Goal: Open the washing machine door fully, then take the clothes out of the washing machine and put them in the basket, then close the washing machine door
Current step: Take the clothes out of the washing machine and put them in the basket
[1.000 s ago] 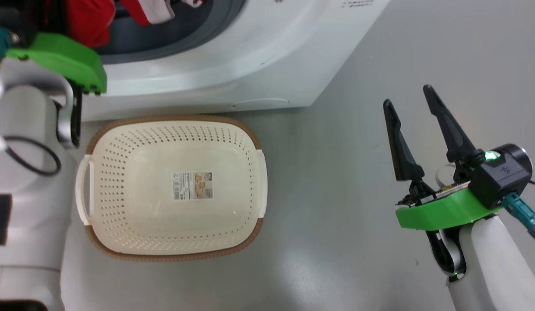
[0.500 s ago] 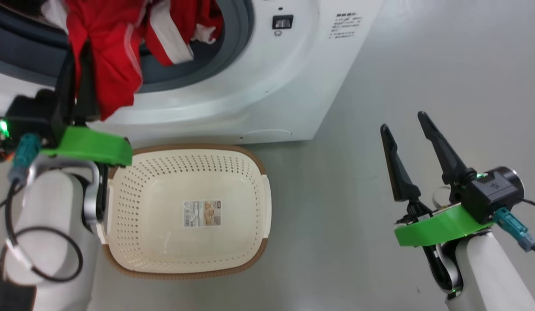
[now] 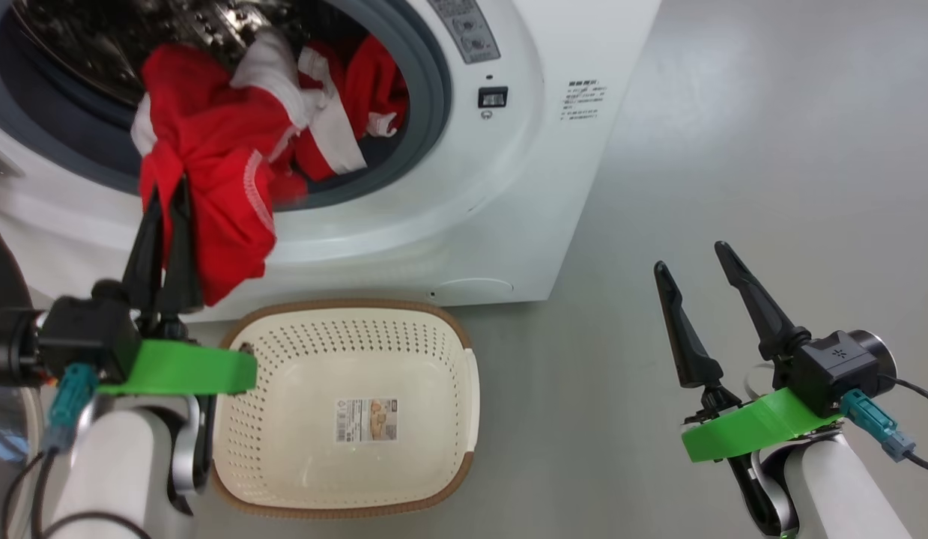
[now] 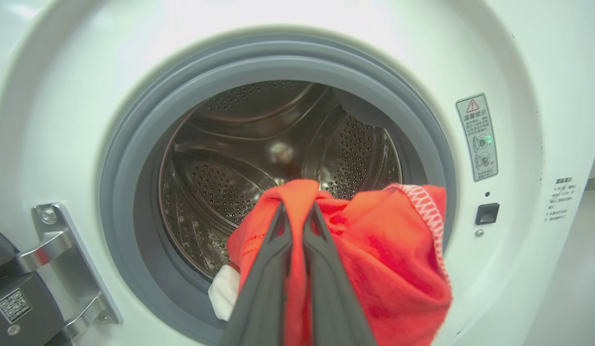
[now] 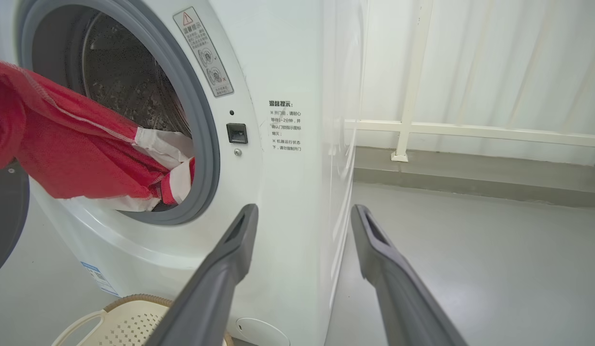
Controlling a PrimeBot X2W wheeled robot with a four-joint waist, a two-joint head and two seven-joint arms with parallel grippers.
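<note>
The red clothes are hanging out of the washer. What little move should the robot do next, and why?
Probably pull the left gripper a bit further back from the washing machine. It is shut on the clothes, but part of them trails inside the drum, and the basket waits just below.

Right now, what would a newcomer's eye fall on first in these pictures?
The bright red clothes hang out of the mouth of the washing machine, pinched in the shut left gripper. Just below, on the floor, stands the cream basket with only a sticker inside. At the lower right, the right gripper is open and holds nothing.
</note>
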